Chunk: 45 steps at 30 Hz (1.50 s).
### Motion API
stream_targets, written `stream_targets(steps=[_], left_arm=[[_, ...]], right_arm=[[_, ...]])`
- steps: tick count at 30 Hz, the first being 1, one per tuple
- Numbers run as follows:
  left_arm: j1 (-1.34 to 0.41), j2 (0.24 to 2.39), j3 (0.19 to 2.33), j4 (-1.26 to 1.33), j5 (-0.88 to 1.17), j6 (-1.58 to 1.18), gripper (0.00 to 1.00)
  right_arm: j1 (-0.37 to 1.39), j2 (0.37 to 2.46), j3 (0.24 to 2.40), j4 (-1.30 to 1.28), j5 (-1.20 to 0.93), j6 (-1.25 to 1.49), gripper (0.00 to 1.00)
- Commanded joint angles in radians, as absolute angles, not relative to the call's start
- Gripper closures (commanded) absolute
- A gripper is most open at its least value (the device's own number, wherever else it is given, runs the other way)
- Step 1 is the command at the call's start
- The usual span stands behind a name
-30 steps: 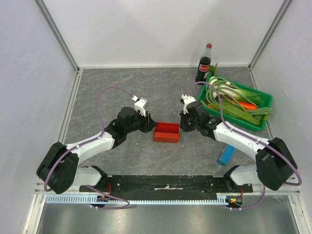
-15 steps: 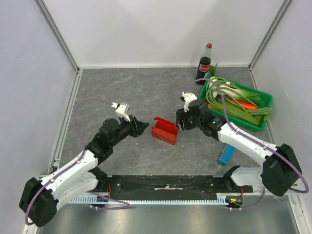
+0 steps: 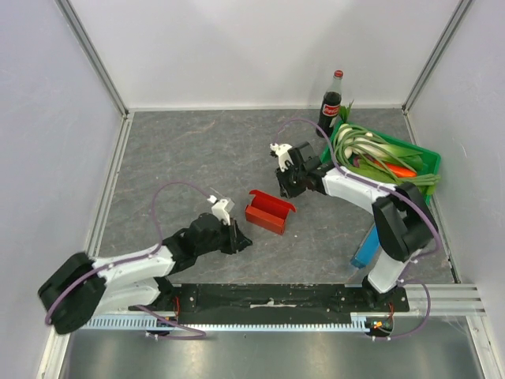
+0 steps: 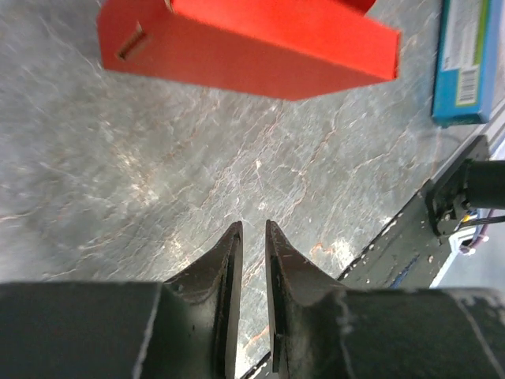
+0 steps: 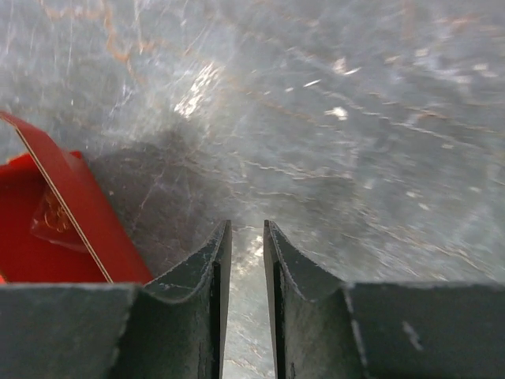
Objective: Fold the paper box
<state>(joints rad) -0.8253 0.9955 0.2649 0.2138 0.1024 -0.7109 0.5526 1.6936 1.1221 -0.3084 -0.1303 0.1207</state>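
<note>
The red paper box [image 3: 267, 212] lies on the table as an open-topped tray, skewed, with one flap standing up along its long back side. My left gripper [image 3: 242, 240] is just near and left of it, apart from it, with the jaws almost together and empty. In the left wrist view the box [image 4: 252, 47] is beyond the gripper [image 4: 252, 225]. My right gripper [image 3: 286, 188] is just beyond the box's right end, jaws almost together and empty. The right wrist view shows the box's raised flap [image 5: 71, 213] left of the gripper [image 5: 246, 223].
A green crate [image 3: 426, 170] of leeks and carrots stands at the right, with a cola bottle [image 3: 331, 103] behind it. A narrow blue box [image 3: 366, 249] lies near the right arm and also shows in the left wrist view [image 4: 465, 63]. Walls enclose the table.
My left gripper left the box's left end and moved toward the near side. My right gripper left the box's right end and moved farther away. The box was turned skew.
</note>
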Motion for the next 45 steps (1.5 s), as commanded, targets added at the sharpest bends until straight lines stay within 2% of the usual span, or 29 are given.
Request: stream_targets(steps=[1, 5, 9, 15, 22, 25, 32, 36, 37, 41, 43, 45], left_arm=[[-0.886, 1.161, 0.313, 0.408, 0.043, -0.839, 0.77], [-0.893, 1.343, 0.373, 0.515, 0.014, -0.862, 0.77], [-0.891, 1.405, 0.429, 0.525, -0.037, -0.845, 0.78], [-0.891, 1.46, 0.477, 0.518, -0.06, -0.847, 0.8], [-0.891, 1.474, 0.498, 0.515, -0.074, -0.85, 0.8], [-0.891, 1.477, 0.514, 0.512, -0.069, -0.85, 0.8], [-0.891, 1.483, 0.551, 0.502, -0.095, -0.847, 0.81], [-0.891, 1.453, 0.535, 0.488, -0.115, -0.828, 0.8], [-0.891, 1.445, 0.523, 0.482, -0.123, -0.825, 0.8], [-0.89, 1.42, 0.522, 0.457, -0.14, -0.799, 0.8], [-0.89, 1.42, 0.534, 0.454, -0.141, -0.782, 0.8], [-0.891, 1.427, 0.543, 0.454, -0.141, -0.772, 0.8]], right_arm=[[0.557, 1.759, 1.164, -0.296, -0.347, 0.009, 0.72], [0.56, 1.763, 1.14, -0.253, -0.417, 0.021, 0.76], [0.568, 1.74, 1.111, -0.241, -0.465, 0.031, 0.78], [0.635, 1.692, 1.079, -0.229, -0.396, 0.129, 0.83], [0.735, 1.632, 1.005, -0.152, -0.264, 0.513, 0.83], [0.758, 1.609, 0.965, -0.123, -0.184, 0.575, 0.83], [0.834, 1.559, 0.784, 0.121, -0.14, 0.706, 0.85], [0.809, 1.496, 0.778, 0.098, -0.11, 0.567, 0.72], [0.795, 1.49, 0.793, 0.054, -0.123, 0.537, 0.66], [0.655, 1.489, 0.841, 0.037, -0.357, 0.453, 0.6], [0.635, 1.5, 0.859, 0.035, -0.434, 0.422, 0.51], [0.609, 1.523, 0.887, 0.018, -0.543, 0.407, 0.48]])
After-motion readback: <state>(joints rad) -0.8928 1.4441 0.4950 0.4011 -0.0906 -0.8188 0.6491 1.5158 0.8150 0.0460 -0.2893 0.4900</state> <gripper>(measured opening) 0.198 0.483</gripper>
